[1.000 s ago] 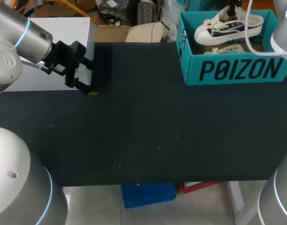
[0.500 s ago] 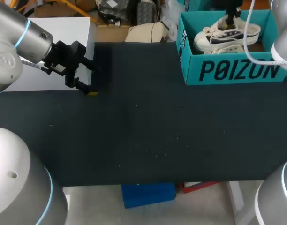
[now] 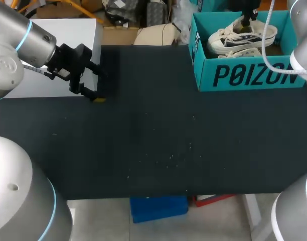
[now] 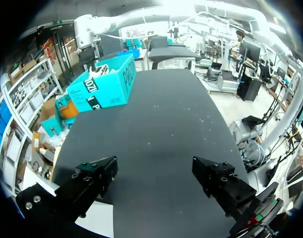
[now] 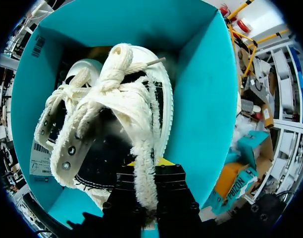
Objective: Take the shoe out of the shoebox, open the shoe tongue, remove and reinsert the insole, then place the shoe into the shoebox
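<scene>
The dark surface (image 3: 168,145) lies nearest, and toward its left edge my left claw (image 3: 97,84) hangs with its fingers spread wide and nothing between them, just beside a white box (image 3: 58,55). Farther back, in the upper right of the frame, the teal shoebox (image 3: 254,75) stands on the surface with the white and black shoe (image 3: 241,36) tilted inside it over a second pale shoe (image 3: 242,51). My right claw (image 3: 247,19) reaches down into the shoebox, pinched narrow on the shoe's upper edge by the laces.

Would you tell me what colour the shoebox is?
The shoebox is teal with dark lettering, clearest in the head view.
</scene>
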`<action>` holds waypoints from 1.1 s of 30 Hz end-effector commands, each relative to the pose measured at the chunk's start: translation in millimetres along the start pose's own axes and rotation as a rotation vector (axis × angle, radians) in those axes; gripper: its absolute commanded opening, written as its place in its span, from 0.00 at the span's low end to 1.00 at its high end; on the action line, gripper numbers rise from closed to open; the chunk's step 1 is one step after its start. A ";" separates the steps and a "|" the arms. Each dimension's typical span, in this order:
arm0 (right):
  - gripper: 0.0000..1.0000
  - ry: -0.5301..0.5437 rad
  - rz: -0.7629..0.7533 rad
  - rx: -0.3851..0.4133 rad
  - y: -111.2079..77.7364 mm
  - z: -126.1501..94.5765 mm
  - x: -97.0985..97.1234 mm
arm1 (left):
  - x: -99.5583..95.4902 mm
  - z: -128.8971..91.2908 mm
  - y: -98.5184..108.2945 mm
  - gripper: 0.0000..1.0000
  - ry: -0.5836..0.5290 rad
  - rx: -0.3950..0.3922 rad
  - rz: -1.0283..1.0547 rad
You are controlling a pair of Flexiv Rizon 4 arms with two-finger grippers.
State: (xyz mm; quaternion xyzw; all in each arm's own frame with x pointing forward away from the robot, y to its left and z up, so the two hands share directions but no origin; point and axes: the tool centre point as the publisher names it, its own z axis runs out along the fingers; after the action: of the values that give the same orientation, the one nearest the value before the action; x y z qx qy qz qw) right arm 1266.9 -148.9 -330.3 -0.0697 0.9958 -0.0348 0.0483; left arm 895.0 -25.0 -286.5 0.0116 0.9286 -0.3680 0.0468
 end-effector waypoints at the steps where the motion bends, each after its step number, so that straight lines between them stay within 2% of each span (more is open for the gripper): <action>1: 0.00 0.226 -0.003 -0.005 -1.4 12.3 -71.0 | 0.8 0.9 0.6 1.00 -0.004 0.001 0.001; 15: 0.01 0.293 0.035 -0.040 3.8 34.1 -68.0 | 0.8 0.9 0.6 1.00 -0.004 0.001 0.001; 16: 0.33 0.299 0.040 -0.043 4.3 34.8 -67.1 | 0.8 0.9 0.6 1.00 -0.004 0.001 0.001; 17: 1.00 0.300 0.041 -0.043 4.8 35.1 -65.9 | 0.8 0.9 0.6 1.00 -0.004 0.001 0.001; 24: 1.00 0.315 0.062 -0.024 4.0 19.6 -56.0 | 0.8 0.9 0.6 1.00 -0.004 0.001 0.001; 25: 0.90 0.310 0.066 -0.020 3.4 13.6 -53.8 | 0.8 0.9 0.6 1.00 -0.004 0.001 0.001; 26: 0.71 0.306 0.067 -0.017 2.9 8.6 -52.0 | 0.8 0.9 0.6 1.00 -0.004 0.001 0.001; 28: 0.50 0.306 0.071 -0.010 2.0 -2.5 -47.0 | 0.8 0.9 0.6 1.00 -0.004 0.001 0.001; 30: 0.49 0.309 0.075 -0.002 1.3 -13.6 -41.4 | 0.8 0.9 0.6 1.00 -0.004 0.001 0.001; 33: 0.40 0.332 0.081 0.000 1.5 -32.4 -31.8 | 0.8 0.9 0.6 1.00 -0.004 0.001 0.001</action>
State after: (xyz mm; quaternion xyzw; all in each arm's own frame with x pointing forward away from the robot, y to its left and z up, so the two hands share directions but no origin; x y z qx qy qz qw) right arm 1302.4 -138.9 -321.9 -0.0319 0.9916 -0.0359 0.1203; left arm 895.0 -24.9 -286.5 0.0116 0.9286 -0.3680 0.0468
